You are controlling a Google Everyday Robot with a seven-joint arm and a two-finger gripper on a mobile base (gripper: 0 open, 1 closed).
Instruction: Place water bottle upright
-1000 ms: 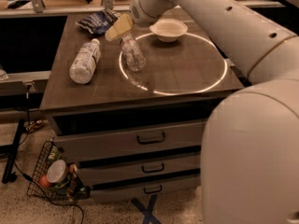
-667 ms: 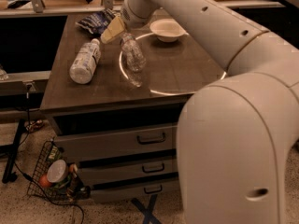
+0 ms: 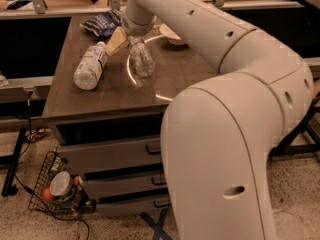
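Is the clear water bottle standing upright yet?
Apparently tilted: the water bottle slants from the gripper at its top end, over the table.

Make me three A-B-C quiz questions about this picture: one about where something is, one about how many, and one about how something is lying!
1. Where is the gripper?
A above the table
B down on the floor
C behind the robot

2. How many bottles are on the table?
A one
B two
C four

3. How is the cloudy bottle?
A standing upright
B lying on its side
C hanging in the air

Answers:
1 A, it is right at the top of the water bottle.
2 B, only the water bottle and the cloudy bottle.
3 B, its whole length rests on the wood.
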